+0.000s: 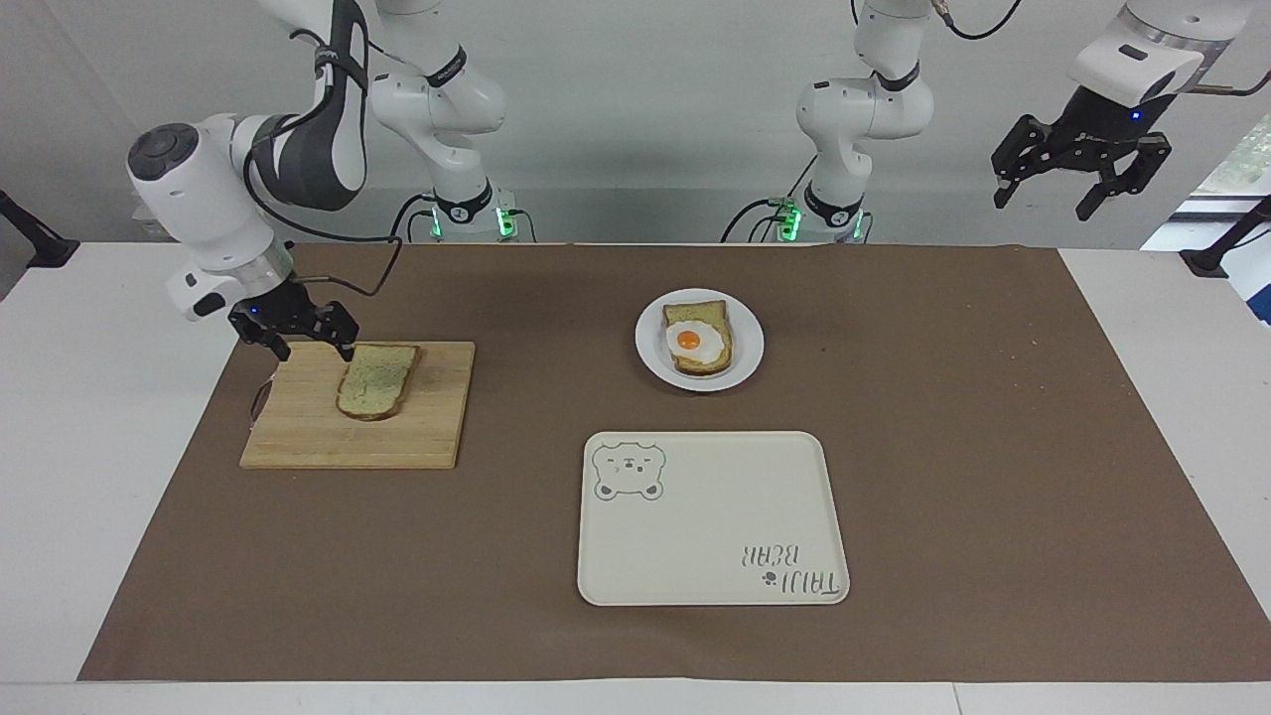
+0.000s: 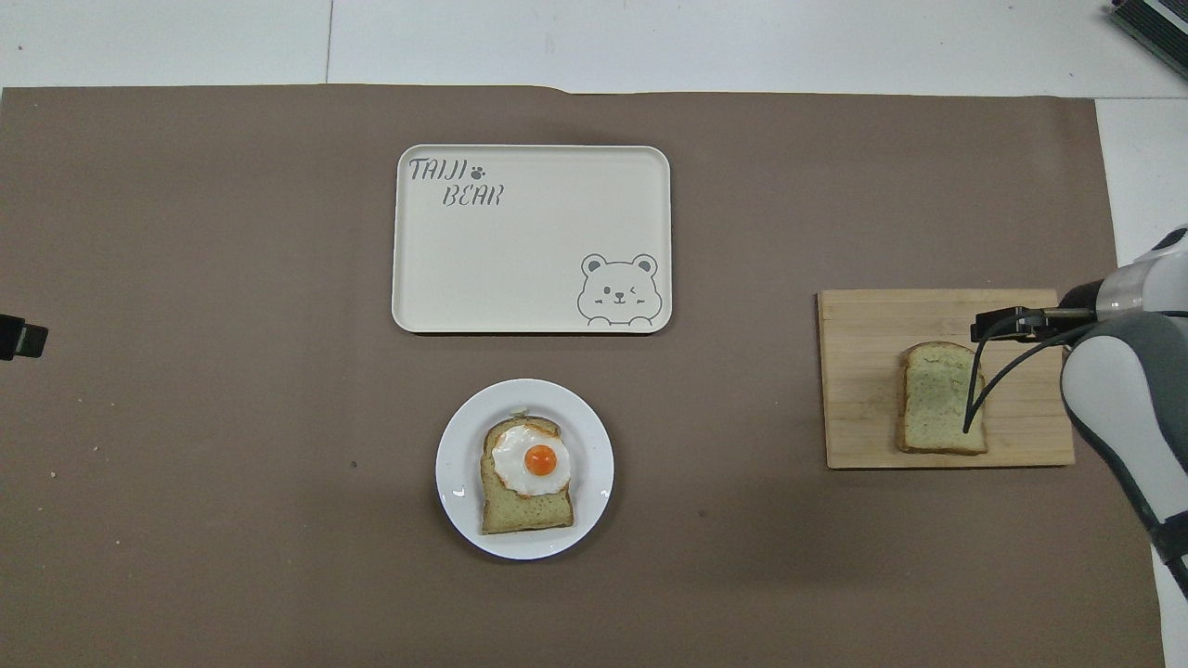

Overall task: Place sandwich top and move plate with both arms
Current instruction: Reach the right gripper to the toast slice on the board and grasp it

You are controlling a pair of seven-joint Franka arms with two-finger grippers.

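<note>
The sandwich top (image 1: pixel 375 380) (image 2: pixel 937 404), a plain green-speckled slice, lies flat on a wooden cutting board (image 1: pixel 427 427) (image 2: pixel 863 371) toward the right arm's end of the table. My right gripper (image 1: pixel 314 348) hangs open well above the board, clear of the slice and not touching it. The white plate (image 1: pixel 750 348) (image 2: pixel 455 464) sits mid-table and carries a bread slice with a fried egg (image 1: pixel 698 338) (image 2: pixel 531 459). My left gripper (image 1: pixel 1043 204) waits high over the left arm's end of the table, open and empty.
A cream tray with a bear drawing (image 1: pixel 715 526) (image 2: pixel 529 260) lies farther from the robots than the plate. A brown mat (image 1: pixel 993 447) covers most of the table. The right arm's cable loops over the board in the overhead view.
</note>
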